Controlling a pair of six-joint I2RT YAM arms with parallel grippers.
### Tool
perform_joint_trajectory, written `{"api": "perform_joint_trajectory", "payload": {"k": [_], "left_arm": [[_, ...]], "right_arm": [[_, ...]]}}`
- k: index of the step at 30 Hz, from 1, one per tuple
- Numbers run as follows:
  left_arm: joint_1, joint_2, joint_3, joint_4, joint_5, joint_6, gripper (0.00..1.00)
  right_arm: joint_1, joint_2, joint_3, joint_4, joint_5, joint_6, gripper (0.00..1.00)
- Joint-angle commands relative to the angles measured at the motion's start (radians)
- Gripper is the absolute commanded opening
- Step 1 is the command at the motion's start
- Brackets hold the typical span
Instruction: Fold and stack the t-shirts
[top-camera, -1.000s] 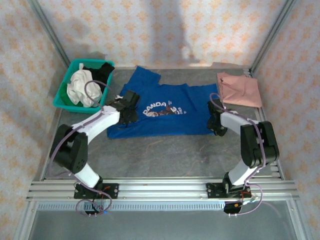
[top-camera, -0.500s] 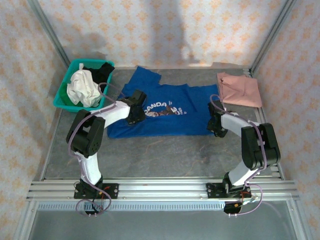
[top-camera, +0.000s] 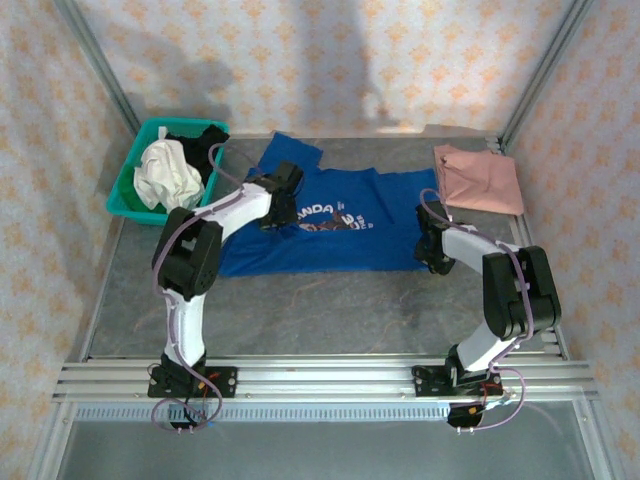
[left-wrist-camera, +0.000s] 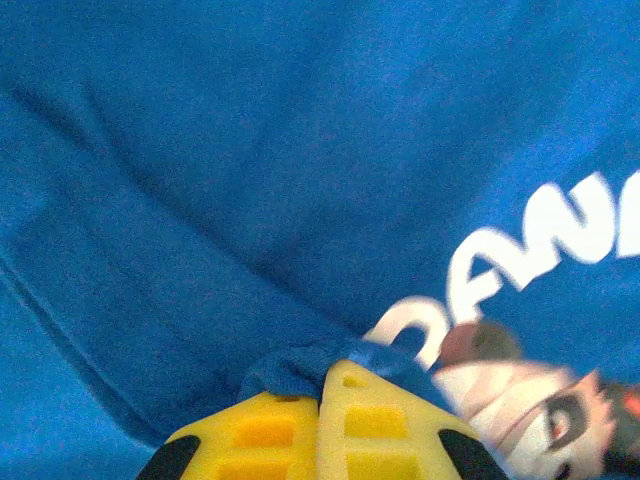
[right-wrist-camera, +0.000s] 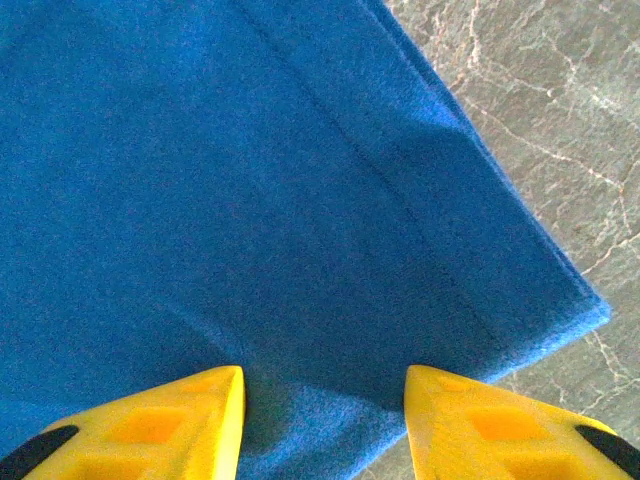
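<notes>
The royal blue t-shirt (top-camera: 370, 240) lies spread flat in the middle of the table, with white lettering (left-wrist-camera: 540, 245) and a round graphic on its chest. My left gripper (top-camera: 283, 200) sits at the left of that graphic. Its yellow jaws are shut on a small pinched fold of the blue cloth (left-wrist-camera: 300, 362), and the left gripper (left-wrist-camera: 325, 375) points down at the shirt. My right gripper (top-camera: 432, 250) stands open over the shirt's near right corner (right-wrist-camera: 560, 300), and the right gripper (right-wrist-camera: 325, 385) has blue cloth lying flat between its fingertips. The dusty pink t-shirt (top-camera: 480, 178) lies folded at the back right.
A teal basket (top-camera: 122, 200) at the back left holds a white cloth (top-camera: 165, 175) and a black cloth (top-camera: 200, 140). Bare grey table (top-camera: 330, 310) runs between the shirt and the aluminium rail at the near edge. Patterned walls close in three sides.
My left arm has swung from the blue shirt's left edge inward toward the chest graphic, and its jaws have closed on a fold of cloth. The right arm has stayed put.
</notes>
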Motion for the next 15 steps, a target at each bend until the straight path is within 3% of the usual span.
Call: {"api": "perform_joint_trajectory", "payload": {"k": [1, 3, 5, 6, 15], "left_arm": [[-0.004, 0.045, 0.105, -0.109, -0.086, 0.08, 0.0], [-0.004, 0.069, 0.155, -0.125, -0.088, 0.097, 0.08], [-0.004, 0.095, 0.21, -0.146, -0.102, 0.109, 0.36], [-0.004, 0.107, 0.239, -0.163, -0.112, 0.111, 0.43], [0.015, 0.071, 0.359, -0.205, -0.144, 0.147, 0.56]], "right_arm": [[-0.004, -0.029, -0.008, -0.029, 0.009, -0.017, 0.46], [-0.005, -0.037, -0.005, -0.039, 0.011, -0.02, 0.46], [-0.004, -0.044, 0.003, -0.053, 0.019, -0.021, 0.46], [-0.004, -0.048, 0.008, -0.057, 0.018, -0.025, 0.46], [0.058, -0.092, 0.108, -0.066, -0.008, -0.054, 0.49]]}}
